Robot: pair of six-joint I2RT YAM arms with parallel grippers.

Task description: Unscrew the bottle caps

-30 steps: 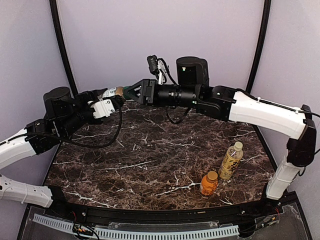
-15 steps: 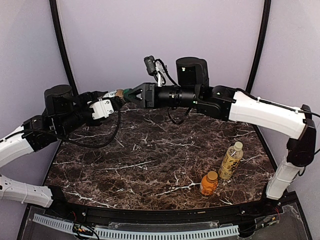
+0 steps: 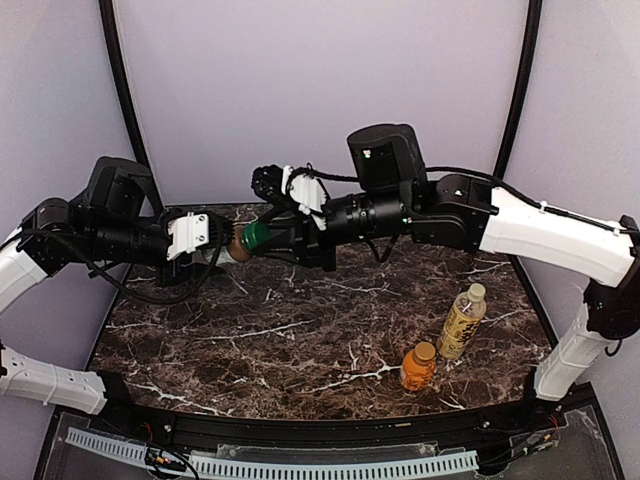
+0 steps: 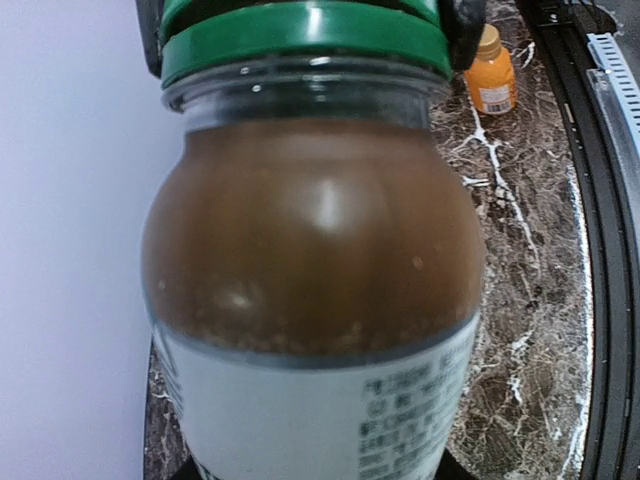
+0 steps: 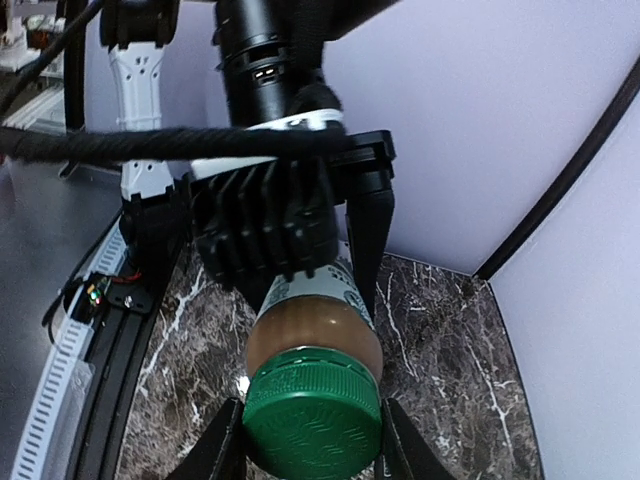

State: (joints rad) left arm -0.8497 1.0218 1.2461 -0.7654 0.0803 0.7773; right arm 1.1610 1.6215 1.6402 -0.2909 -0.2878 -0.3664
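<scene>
- A brown bottle [image 4: 315, 250] fills the view, its neck toward 12 o'clock.
- Its green cap [image 4: 300, 35] sits at 12 o'clock, with dark gripper fingers [image 4: 462, 35] against both sides.
- A white label [image 4: 320, 410] wraps the bottle at 6 o'clock.
- An orange bottle [image 4: 492, 75] stands at 1 o'clock on the marble table [image 4: 520, 300].
- A pale wall [image 4: 70, 250] lies at 9 o'clock.

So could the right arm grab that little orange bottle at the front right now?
Probably not yet: the right gripper is closed on the green cap of the brown bottle held by the left gripper. The orange bottle stands unblocked near that arm's base, the yellow-labelled bottle beside it.
</scene>
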